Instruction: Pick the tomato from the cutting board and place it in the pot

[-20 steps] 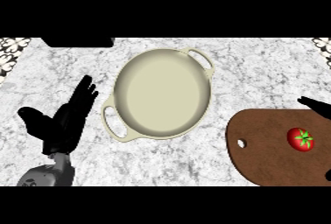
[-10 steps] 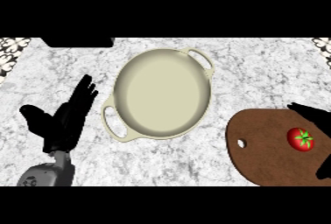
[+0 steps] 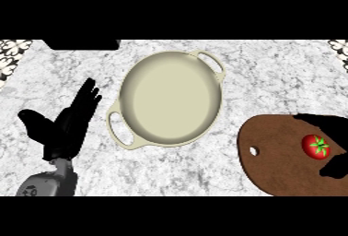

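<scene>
Closing in from the right edge, the right hand (image 3: 331,138) now brackets the tomato (image 3: 316,146) on the cutting board (image 3: 279,161), fingers spread and not yet grasping, while the left hand (image 3: 65,129) rests open at the left, beside the pot (image 3: 170,99).

Kitchen work area. Indicators: a marble-pattern counter (image 3: 272,73) in white and grey; a cream pot (image 3: 170,99) with 2 loop handles standing on it; a brown wooden cutting board (image 3: 279,161) with a hanging hole at the right; a patterned tile strip (image 3: 14,46) at the upper corners.
</scene>
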Available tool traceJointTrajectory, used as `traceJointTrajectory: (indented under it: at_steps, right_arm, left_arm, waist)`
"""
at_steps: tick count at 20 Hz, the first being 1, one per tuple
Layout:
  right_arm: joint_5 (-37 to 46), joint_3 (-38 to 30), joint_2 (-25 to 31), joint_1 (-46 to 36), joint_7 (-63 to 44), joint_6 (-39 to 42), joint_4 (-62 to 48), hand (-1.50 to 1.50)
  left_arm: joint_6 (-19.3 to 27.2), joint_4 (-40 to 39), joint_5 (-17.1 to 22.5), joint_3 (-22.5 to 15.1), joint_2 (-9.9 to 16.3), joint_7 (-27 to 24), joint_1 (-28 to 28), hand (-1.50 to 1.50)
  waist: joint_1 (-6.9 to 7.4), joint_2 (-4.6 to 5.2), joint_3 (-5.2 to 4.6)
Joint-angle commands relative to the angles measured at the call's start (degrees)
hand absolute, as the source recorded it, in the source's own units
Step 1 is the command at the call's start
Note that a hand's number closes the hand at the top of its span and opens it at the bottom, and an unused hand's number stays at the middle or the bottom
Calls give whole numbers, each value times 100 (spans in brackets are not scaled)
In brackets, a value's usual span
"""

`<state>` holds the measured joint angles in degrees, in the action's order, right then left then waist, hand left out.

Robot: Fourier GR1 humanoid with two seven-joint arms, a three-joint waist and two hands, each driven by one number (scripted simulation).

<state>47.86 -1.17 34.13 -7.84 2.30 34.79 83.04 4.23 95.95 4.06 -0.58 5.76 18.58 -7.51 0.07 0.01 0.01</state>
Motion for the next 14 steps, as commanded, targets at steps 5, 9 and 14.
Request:
traceJointTrajectory:
  at_steps: [5,9,14]
  right_arm:
    - [156,-66,-219,-386,945,-605,-660,150]
    - [215,-262,-10,281,1416,-698,-246,150]
    - [297,255,-1146,-243,-279,-44,894,150]
  left_arm:
    - [62,51,-128,-48,-95,138,-80,0]
    - [-64,-39,-156,-21,-82,-83,100,0]
    - [-126,58,44,140,-57,60,21,0]
  waist:
    - [20,4,1]
    - [-10,-1,0]
    - [-6,-9,-4]
